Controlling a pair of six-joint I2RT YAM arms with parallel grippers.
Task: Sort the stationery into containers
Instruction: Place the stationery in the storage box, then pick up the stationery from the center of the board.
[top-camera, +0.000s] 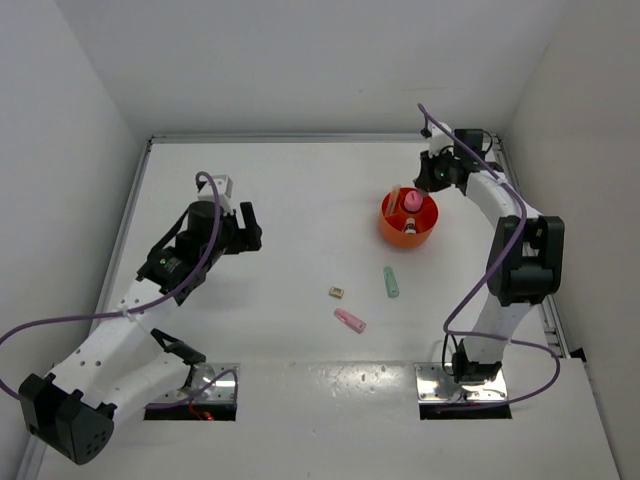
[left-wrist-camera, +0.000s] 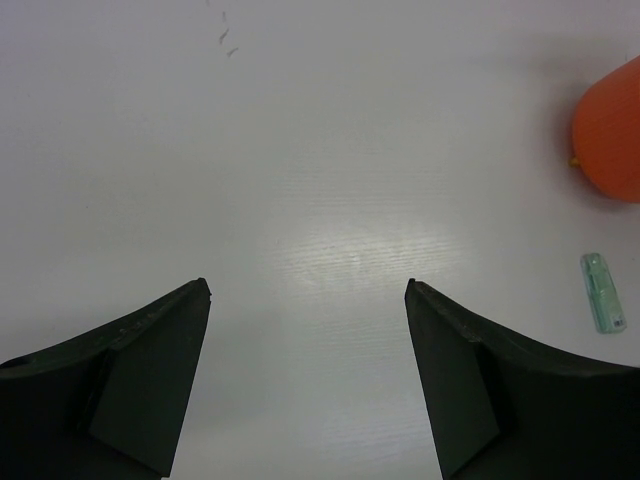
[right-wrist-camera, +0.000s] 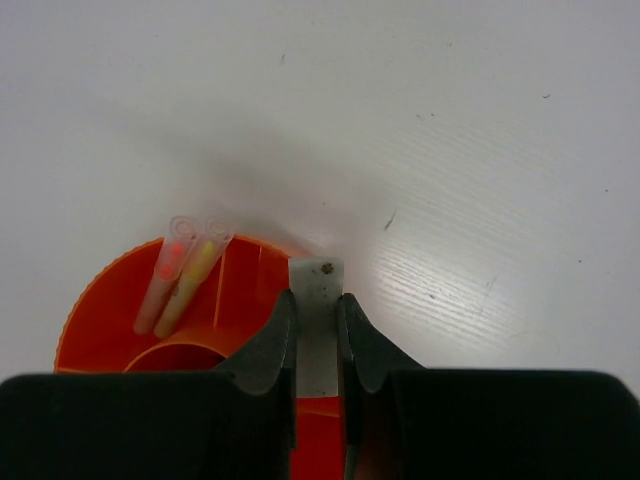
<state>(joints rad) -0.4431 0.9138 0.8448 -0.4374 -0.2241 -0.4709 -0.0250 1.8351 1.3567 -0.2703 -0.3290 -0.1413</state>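
The round orange bowl with dividers stands at the right of the table and holds a chunky pink tube. My right gripper is shut on a small grey-white block and holds it over the bowl's rim. A pink pen and a yellow pen lie in one compartment. A mint-green stick, a tan block and a pink stick lie on the table. My left gripper is open and empty above bare table.
The white table is walled on three sides. The left wrist view shows the bowl's side and the green stick at its right edge. Both arm bases stand at the near edge.
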